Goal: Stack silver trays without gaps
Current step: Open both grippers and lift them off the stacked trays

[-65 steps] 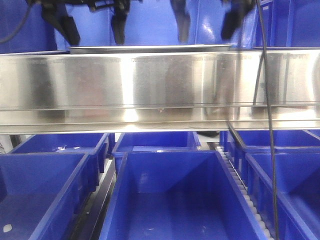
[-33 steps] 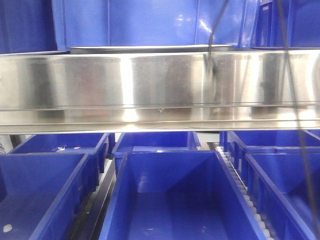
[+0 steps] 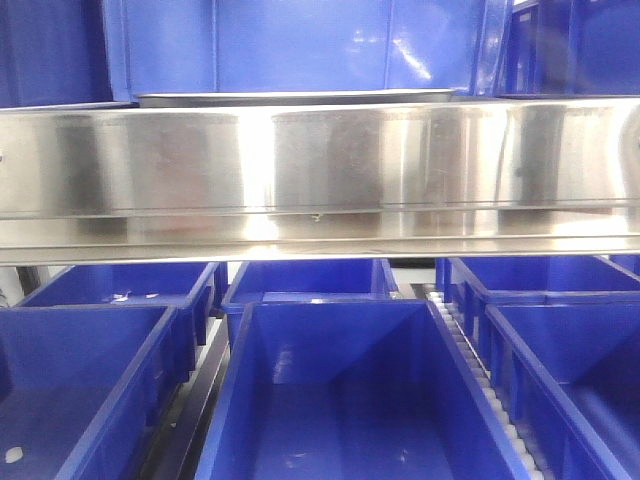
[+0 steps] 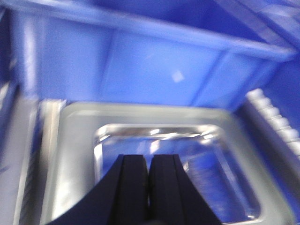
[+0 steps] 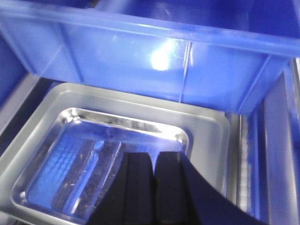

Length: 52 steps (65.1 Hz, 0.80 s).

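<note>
A silver tray (image 3: pixel 300 98) shows in the front view only as a thin rim above the steel band; neither gripper appears there. From the left wrist view I look down into a shiny silver tray (image 4: pixel 70 140), and my left gripper (image 4: pixel 149 161) hangs above its floor, shut with nothing held. The right wrist view shows a silver tray (image 5: pixel 65 159) from the other side, with my right gripper (image 5: pixel 153 159) over its inner right part, also shut and empty. Whether one tray or more lie there I cannot tell.
A wide brushed-steel band (image 3: pixel 320 170) crosses the front view. Blue crates (image 3: pixel 330 390) fill the level below it, and a roller strip (image 3: pixel 470 360) runs between them. A tall blue crate wall (image 4: pixel 140 65) stands right behind the tray, and the same blue crate wall (image 5: pixel 140 56) shows from the right wrist.
Both grippers and their cables, which hung just above the tray's rim a second ago, have risen out of the front view. The tray rim has not moved.
</note>
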Each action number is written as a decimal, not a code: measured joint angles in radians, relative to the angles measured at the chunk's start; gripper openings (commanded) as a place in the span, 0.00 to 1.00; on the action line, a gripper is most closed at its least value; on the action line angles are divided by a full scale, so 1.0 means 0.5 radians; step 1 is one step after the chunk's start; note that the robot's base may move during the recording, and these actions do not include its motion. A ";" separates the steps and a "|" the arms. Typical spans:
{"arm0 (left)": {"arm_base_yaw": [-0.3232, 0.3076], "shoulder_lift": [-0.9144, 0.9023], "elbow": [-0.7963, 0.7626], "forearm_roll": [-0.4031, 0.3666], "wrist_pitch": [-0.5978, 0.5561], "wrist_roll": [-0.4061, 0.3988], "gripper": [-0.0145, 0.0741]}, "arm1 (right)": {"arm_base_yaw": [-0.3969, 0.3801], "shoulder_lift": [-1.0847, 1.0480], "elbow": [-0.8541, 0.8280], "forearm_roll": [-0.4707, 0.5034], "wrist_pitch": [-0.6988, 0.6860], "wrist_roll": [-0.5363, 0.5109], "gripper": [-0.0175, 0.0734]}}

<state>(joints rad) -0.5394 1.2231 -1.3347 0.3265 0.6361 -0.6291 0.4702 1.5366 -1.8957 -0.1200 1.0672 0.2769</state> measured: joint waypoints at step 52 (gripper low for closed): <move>0.000 -0.646 1.323 0.222 -1.298 0.000 0.15 | 0.000 -1.509 2.380 -0.017 -1.522 -0.066 0.11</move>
<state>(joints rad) -0.5394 0.8999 -0.6730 0.4374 -0.0127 -0.6291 0.4702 0.7819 -0.7057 -0.1286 0.3060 0.2437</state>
